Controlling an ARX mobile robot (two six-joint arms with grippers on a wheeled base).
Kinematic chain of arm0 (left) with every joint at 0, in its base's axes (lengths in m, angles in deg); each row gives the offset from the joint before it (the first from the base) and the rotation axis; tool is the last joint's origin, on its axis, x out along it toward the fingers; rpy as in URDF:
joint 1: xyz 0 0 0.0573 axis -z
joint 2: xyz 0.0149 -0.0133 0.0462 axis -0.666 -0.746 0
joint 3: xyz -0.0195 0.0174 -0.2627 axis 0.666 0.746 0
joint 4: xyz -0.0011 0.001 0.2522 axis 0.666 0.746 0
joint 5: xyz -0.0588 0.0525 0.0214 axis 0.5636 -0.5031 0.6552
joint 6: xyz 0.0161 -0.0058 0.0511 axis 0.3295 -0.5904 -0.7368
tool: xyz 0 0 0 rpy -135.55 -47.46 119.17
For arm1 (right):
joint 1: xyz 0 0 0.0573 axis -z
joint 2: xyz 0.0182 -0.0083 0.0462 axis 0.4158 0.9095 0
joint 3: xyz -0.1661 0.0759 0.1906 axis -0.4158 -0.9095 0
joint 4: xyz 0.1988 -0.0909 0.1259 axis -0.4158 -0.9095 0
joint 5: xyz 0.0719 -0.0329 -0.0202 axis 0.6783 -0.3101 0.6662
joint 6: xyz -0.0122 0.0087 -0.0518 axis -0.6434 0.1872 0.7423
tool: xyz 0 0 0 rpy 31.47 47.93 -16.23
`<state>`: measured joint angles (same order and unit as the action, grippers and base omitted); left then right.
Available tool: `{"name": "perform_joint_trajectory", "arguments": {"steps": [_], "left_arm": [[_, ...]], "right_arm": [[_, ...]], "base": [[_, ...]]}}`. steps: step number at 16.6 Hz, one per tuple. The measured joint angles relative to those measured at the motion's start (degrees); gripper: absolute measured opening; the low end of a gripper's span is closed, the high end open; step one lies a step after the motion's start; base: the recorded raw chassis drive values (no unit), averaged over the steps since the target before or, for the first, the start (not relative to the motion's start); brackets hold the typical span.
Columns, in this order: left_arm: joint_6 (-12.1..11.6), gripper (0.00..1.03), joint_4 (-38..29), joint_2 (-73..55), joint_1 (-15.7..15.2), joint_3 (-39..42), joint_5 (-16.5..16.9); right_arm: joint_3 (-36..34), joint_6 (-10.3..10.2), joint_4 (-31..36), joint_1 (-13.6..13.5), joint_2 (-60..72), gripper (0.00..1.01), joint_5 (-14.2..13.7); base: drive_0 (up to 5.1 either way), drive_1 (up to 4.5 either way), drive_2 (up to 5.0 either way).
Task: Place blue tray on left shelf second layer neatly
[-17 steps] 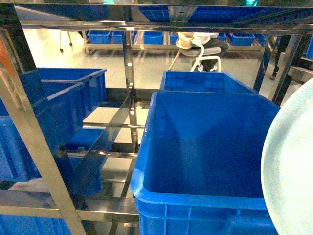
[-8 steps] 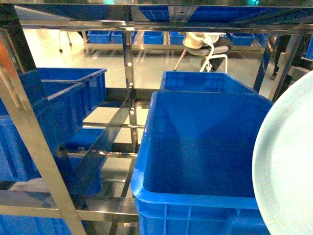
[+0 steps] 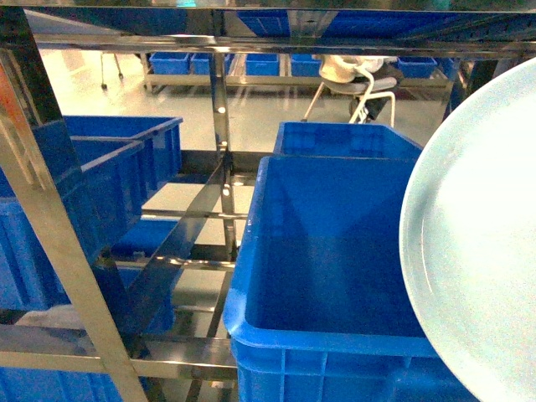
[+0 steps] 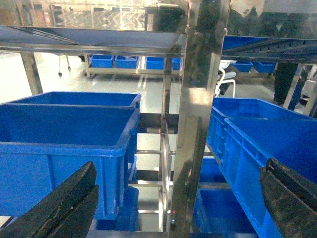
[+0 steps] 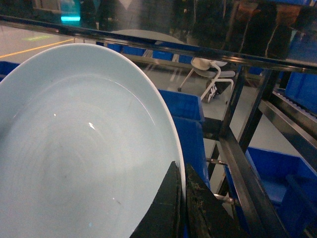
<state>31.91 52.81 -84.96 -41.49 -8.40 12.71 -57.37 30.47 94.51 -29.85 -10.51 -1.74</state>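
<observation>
Steel shelf fills the head view: shiny uprights and crossbars in several tiers, one angled post running from 10 o'clock down to 7 o'clock, a thin upright near centre. Same rack in the left wrist view, a broad reflective post standing just right of centre. Big blue crate sits on a tier at centre to 5 o'clock of the head view, open top facing up, inside bare; a second blue crate is directly behind it, touching or nearly so. More blue crates on the rack at 9 o'clock, two deep. Pale blue tray enters the head view from 3 o'clock, tilted up on edge, concave face toward the camera, overlapping the right side of the big crate in the picture; it is held in the air, not resting on any tier. In the right wrist view the tray takes up the left half, smooth and shallow with a low rim. Right claw at 6 o'clock of that view: two dark fingers pressed onto the tray's rim, one each side, pinching it. Left claw spread wide, one dark finger at 7 o'clock and the other at 4 o'clock of its own view, nothing between them. White chair on the pale floor beyond the rack at 1 o'clock, well apart from the crates.
</observation>
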Motion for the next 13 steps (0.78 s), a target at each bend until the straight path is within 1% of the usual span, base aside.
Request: {"name": "perform_joint_trajectory", "arguments": {"steps": [2, 4, 6, 9, 11, 13], "left_arm": [[0.0, 0.98, 0.0, 0.0, 0.0, 0.0, 0.0], [0.0, 0.98, 0.0, 0.0, 0.0, 0.0, 0.0], [0.0, 0.98, 0.0, 0.0, 0.0, 0.0, 0.0], [0.0, 0.98, 0.0, 0.0, 0.0, 0.0, 0.0], [0.0, 0.98, 0.0, 0.0, 0.0, 0.0, 0.0], [0.0, 0.98, 0.0, 0.0, 0.0, 0.0, 0.0]], "right_arm": [[0.9, 0.0, 5.6, 0.1, 5.8, 0.02, -0.1], [2.8, 0.0, 11.8, 1.3, 13.7, 0.02, 0.4], [4.4, 0.1, 17.7, 1.7, 20.9, 0.02, 0.5], [6.0, 0.9, 27.1, 2.4, 33.3, 0.02, 1.1], [6.8, 0.9, 31.5, 3.2, 40.6, 0.02, 1.0], [8.0, 0.9, 34.4, 3.5, 44.6, 0.02, 1.0]], "base": [[0.0, 0.00, 0.0], [0.0, 0.00, 0.0], [0.0, 0.00, 0.0], [0.0, 0.00, 0.0], [0.0, 0.00, 0.0], [0.0, 0.00, 0.0]]}}
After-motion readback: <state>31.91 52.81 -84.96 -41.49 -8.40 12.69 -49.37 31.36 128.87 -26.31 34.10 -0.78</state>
